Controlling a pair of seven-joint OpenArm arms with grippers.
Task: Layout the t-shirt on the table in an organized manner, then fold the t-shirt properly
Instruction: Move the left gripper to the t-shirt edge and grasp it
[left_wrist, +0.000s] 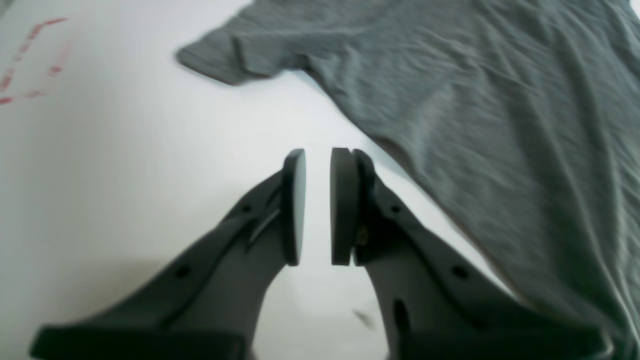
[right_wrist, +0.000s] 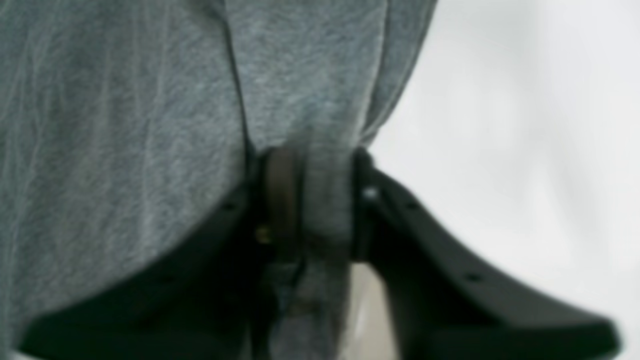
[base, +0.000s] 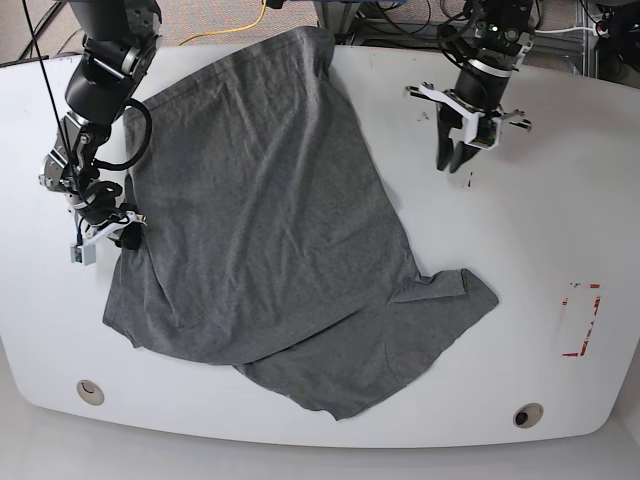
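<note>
**Desk:** What's on the table from your seat?

**Operator:** The glossy white table carries one thing of any size: the grey t-shirt, spread crookedly from the far edge down toward the near edge, nearer the side where my right arm works. It is not laid square. One sleeve pokes out toward the red tape mark, and the near part is doubled over itself.

**Desk:** How will it handle?

**Operator:** Light, limp and wrinkly, I judge. The thin knit should drape and drag instead of holding any shape, so lifting one point will pull creases across the body. I'd take it at hems, shoulders or sleeve ends, two corners at once, to draw it flat.

**Desk:** The grippers?

**Operator:** My right gripper is clamped on a bunched fold of the t-shirt's edge, cloth pinched between its pads, at the side edge of the table. My left gripper hangs over bare table just beside the shirt's other edge, its pads standing a narrow slit apart with nothing between them.

**Desk:** Any containers?

**Operator:** None in view. Smallest things are the two round grommet holes along the near edge, nothing in them that I can make out.
</note>
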